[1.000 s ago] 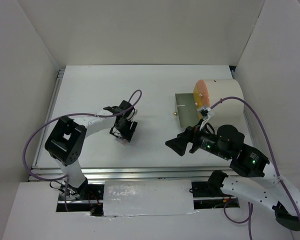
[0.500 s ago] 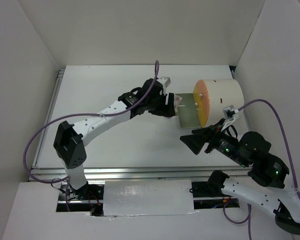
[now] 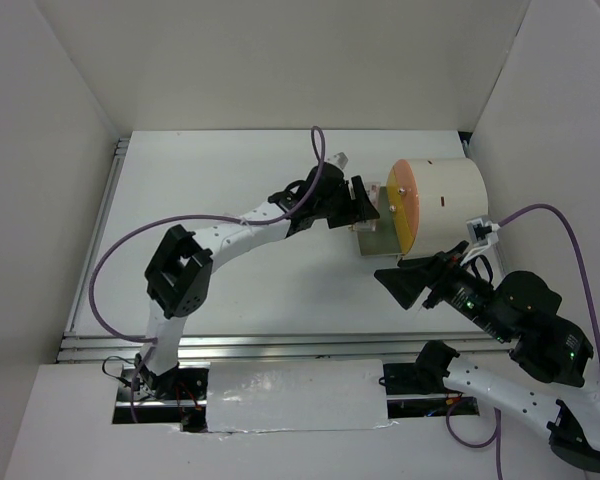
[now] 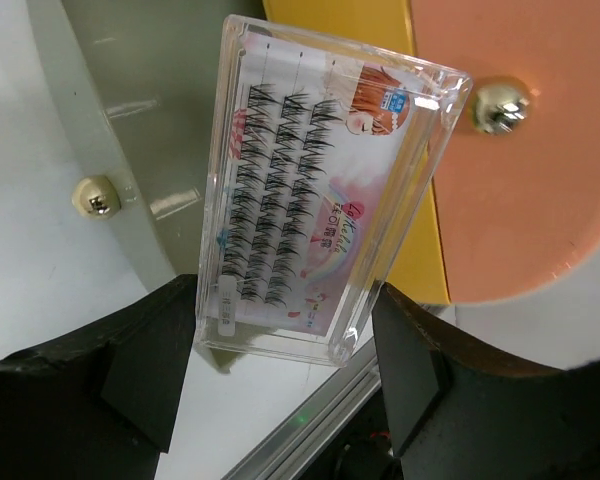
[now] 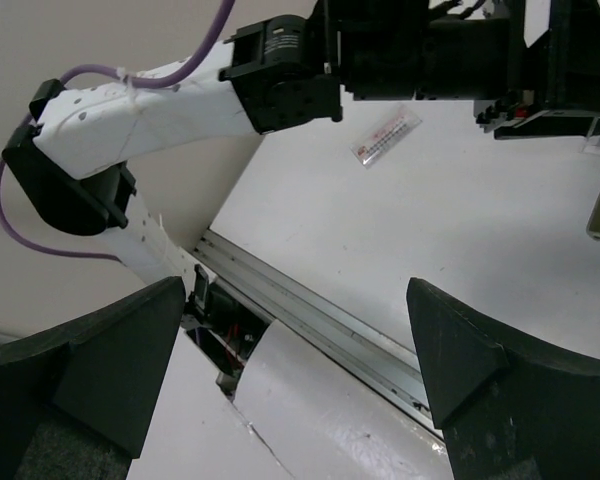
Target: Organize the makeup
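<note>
My left gripper [image 3: 363, 204] [image 4: 285, 372] is shut on a clear flat case of false lashes with a pink-printed card [image 4: 320, 190]. It holds the case tilted above the open olive drawer tray [image 4: 130, 90] [image 3: 376, 240], beside the orange drawer front [image 4: 525, 190] [image 3: 401, 203]. A small white packet with pink print [image 5: 385, 137] lies on the table under the left arm; the top view hides it. My right gripper [image 3: 404, 284] [image 5: 295, 288] is open and empty, hovering over the table in front of the drawer.
The large white cylinder [image 3: 448, 188] stands at the back right. A gold knob [image 4: 502, 100] sits on its orange front and another [image 4: 97, 196] on the tray. White walls enclose the table. A metal rail [image 5: 310, 315] runs along the near edge.
My left arm has carried the lash case from the left middle of the table to the open drawer. My right gripper has drawn back to the right, still open.
</note>
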You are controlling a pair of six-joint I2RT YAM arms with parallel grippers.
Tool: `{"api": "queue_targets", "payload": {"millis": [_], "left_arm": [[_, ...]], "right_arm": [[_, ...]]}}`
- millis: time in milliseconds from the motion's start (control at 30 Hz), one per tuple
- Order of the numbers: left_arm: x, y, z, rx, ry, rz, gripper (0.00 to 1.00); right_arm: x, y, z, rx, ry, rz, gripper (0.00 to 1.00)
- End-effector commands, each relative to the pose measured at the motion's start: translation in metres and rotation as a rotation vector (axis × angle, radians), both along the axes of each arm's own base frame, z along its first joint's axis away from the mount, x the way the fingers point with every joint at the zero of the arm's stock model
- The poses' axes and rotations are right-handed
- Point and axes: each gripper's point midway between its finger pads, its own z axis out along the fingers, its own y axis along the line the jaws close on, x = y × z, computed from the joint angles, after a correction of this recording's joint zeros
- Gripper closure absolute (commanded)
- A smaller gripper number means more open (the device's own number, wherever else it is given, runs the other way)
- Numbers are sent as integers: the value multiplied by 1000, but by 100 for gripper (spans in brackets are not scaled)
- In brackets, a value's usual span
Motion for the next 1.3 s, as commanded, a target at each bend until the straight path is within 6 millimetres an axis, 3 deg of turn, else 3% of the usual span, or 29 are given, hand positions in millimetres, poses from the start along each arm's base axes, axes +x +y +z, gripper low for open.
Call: {"api": "queue_targets", "payload": {"millis": [0, 133, 233, 300, 467, 633, 733, 767, 833, 867, 900, 933, 1000, 1033, 1167, 1267], "left_arm": [[19, -21, 25, -118, -25, 34, 58], [23, -31, 14, -123, -13, 15, 52], [25, -33, 15, -116, -20, 8, 38], [26, -33, 17, -111, -32, 2, 1], [23, -33, 33, -128, -57, -17, 1], [23, -7, 66, -107, -120, 44, 1], [30, 32, 82, -15, -170, 161, 1], [35, 61, 90, 48, -188, 251, 1], [41, 98, 93, 135, -200, 343, 1], [48, 141, 92, 219, -190, 444, 1], [51, 164, 91, 262, -184, 492, 1], [60, 201, 80, 324, -166, 558, 1], [64, 240, 81, 414, -208, 545, 1], [72, 268, 69, 467, -208, 538, 1], [90, 301, 46, 701, -306, 284, 1], [96, 318, 11, 897, -288, 144, 1]], "right_arm": [[-1, -3, 10, 18, -12, -6, 0], [-3, -4, 8, 11, -12, -2, 0], [-2, -5, 7, 0, -9, -5, 0], [-3, -5, 8, -1, -14, 0, 0], [-2, -3, 8, -7, -13, 2, 0], [-2, -2, 10, -8, -16, 7, 0], [-2, -1, 11, -11, -15, 11, 0], [-3, -1, 11, -12, -14, 15, 0], [-2, -1, 9, -12, -14, 13, 0], [-2, -1, 9, -11, -15, 13, 0], [-3, 1, 9, -9, -15, 22, 0], [-4, 1, 9, -5, -16, 25, 0], [-6, 4, 9, -4, -19, 47, 0], [-7, 5, 6, -7, -19, 55, 0], [-11, 17, 0, -11, -36, 119, 0], [-11, 24, -4, -28, -42, 148, 0]]}}
